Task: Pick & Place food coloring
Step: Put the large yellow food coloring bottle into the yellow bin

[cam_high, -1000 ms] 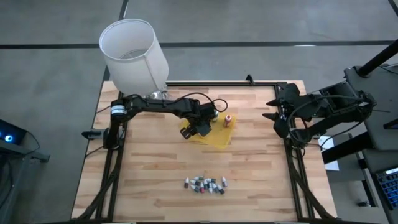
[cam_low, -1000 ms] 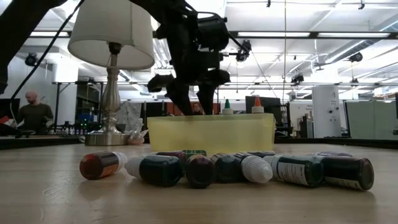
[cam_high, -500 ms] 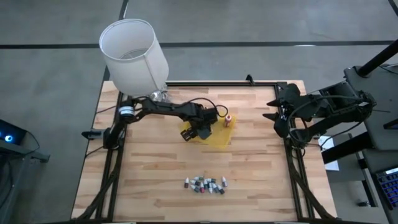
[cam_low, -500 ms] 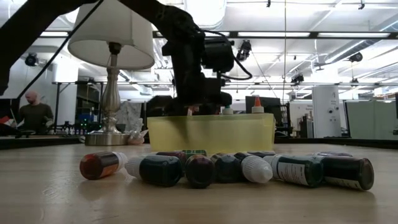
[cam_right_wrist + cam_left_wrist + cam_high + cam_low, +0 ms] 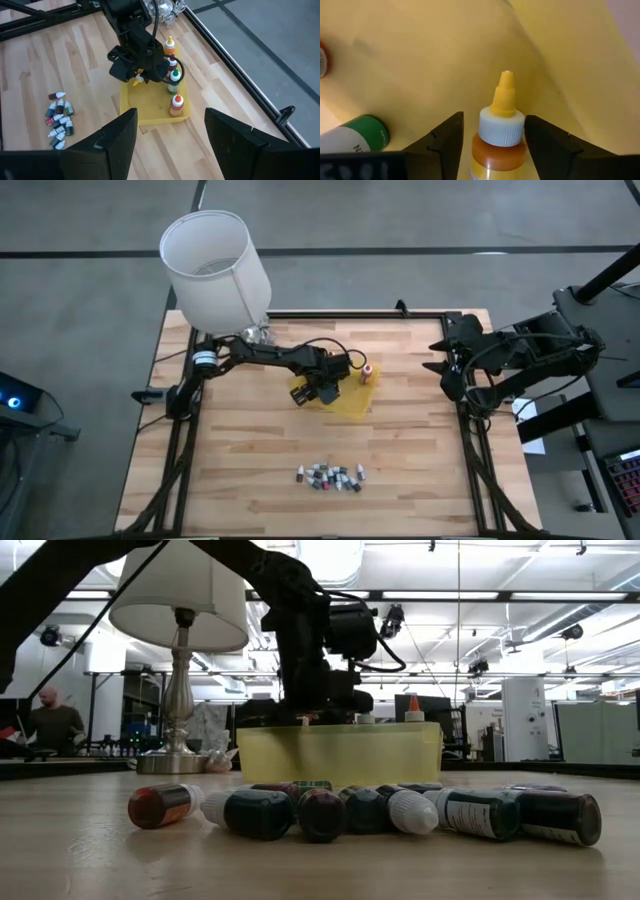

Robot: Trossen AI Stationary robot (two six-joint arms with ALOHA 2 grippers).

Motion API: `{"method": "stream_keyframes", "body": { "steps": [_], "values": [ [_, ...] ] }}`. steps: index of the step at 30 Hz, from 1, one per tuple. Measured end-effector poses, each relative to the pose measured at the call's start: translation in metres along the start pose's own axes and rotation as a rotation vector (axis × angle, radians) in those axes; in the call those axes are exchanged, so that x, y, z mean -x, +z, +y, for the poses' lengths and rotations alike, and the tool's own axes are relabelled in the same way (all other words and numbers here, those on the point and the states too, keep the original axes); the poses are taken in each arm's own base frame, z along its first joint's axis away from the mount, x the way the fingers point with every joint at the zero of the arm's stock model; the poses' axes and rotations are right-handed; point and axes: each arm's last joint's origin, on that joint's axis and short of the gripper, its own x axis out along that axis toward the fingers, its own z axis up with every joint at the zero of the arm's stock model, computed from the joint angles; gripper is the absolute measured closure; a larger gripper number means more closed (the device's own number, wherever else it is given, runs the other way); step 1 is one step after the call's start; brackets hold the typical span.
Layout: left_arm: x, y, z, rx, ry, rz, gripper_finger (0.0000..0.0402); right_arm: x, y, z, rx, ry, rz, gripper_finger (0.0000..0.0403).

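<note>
Yellow-tipped food coloring bottle (image 5: 501, 135) lies on its side in the yellow tray (image 5: 350, 402), between the spread fingers of my left end effector (image 5: 492, 145), not yet clamped. Risk: an off-centre squeeze could roll it against the green bottle (image 5: 355, 140) nearby.

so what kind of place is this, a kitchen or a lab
Most likely a robotics lab or workshop: black-railed wooden table, large hall with ceiling lights, a person at a desk. The lamp looks like a prop.
</note>
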Motion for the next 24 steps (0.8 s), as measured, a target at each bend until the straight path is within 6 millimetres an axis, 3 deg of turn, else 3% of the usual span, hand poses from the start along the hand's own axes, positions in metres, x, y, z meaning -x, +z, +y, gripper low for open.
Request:
{"method": "stream_keyframes", "body": {
  "steps": [17, 24],
  "values": [
    [-0.0001, 0.0, 0.0, 0.004, 0.0, 0.001, 0.0297, 0.0, 0.0, 0.0, 0.0, 0.0, 0.0, 0.0179],
    [0.0036, 0.0009, 0.0032, 0.013, 0.019, 0.01, 0.0302, -0.0001, 0.0, 0.0, 0.0, -0.001, 0.0, 0.0179]
  ]
}}
